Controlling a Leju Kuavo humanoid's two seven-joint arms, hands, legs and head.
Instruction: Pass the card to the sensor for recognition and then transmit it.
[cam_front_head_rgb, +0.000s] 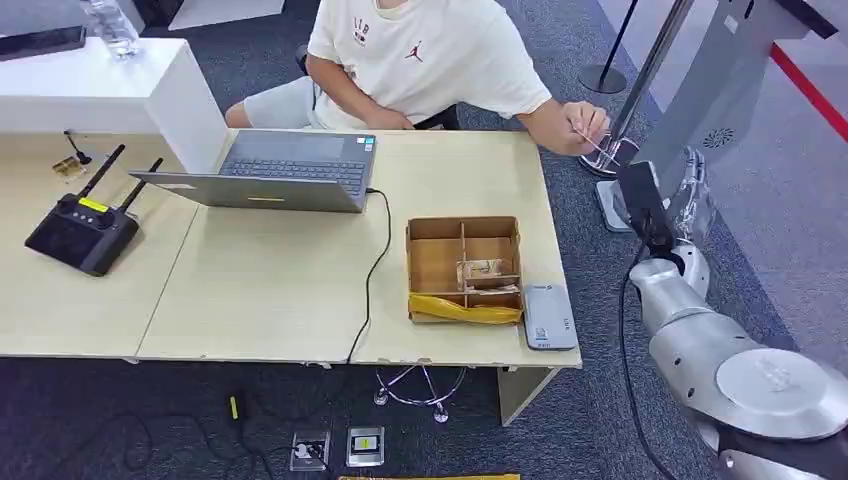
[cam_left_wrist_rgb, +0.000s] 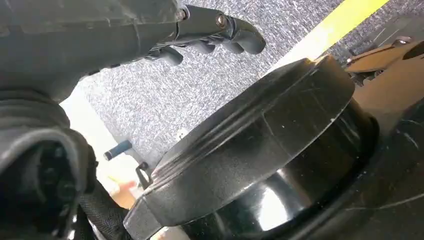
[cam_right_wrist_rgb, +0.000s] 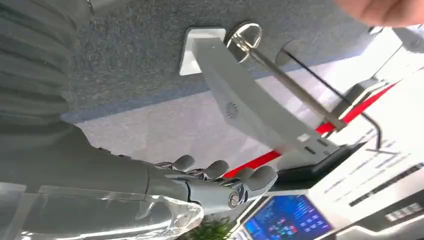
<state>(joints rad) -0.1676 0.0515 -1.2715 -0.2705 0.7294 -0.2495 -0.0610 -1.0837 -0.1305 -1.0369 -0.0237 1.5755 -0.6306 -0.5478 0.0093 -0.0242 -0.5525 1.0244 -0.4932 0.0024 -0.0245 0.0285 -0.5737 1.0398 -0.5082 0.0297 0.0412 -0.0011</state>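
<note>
Right off the table edge (cam_front_head_rgb: 566, 300), right hand (cam_right_wrist_rgb: 220, 187) empty with fingers loosely extended — left hand (cam_left_wrist_rgb: 210, 35) open, seemingly empty

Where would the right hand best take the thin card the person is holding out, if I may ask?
Pinch the card's free end, which points away from the person's hand, coming in from the right hand's own side. It looks thin and flat, so thumb and finger likely belong on its faces.

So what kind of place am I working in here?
Probably an office lobby or demo hall: grey carpet, a desk with a laptop, and a kiosk stand beside a queue-barrier post.
</note>
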